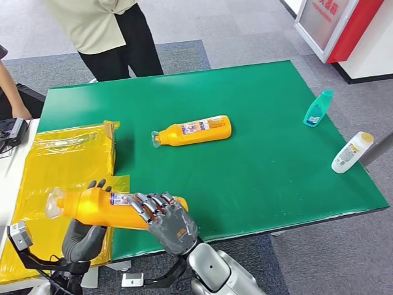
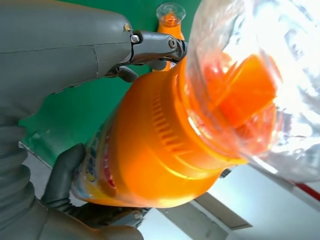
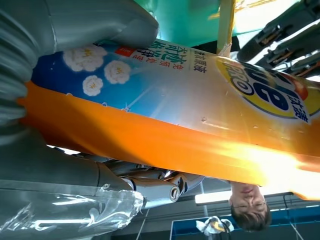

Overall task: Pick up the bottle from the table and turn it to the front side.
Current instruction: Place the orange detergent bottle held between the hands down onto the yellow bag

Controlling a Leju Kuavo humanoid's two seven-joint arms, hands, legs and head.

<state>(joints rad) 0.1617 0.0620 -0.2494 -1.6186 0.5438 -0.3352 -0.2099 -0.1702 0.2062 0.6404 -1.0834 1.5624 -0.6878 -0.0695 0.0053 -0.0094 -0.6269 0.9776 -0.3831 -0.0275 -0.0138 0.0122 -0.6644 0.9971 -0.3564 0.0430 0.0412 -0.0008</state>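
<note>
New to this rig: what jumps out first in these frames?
The orange bottle held lying sideways in both hands at the table's near-left edge: left hand near its clear cap, right hand around its base. A second orange bottle lies on its side mid-way across the green table, with a teal bottle and a white bottle standing near the right edge. Yellow plastic bags cover the left end.

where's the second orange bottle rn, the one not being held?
In the head view the second orange bottle lies on its side mid green table, cap toward the yellow bags, beyond both hands.
</note>
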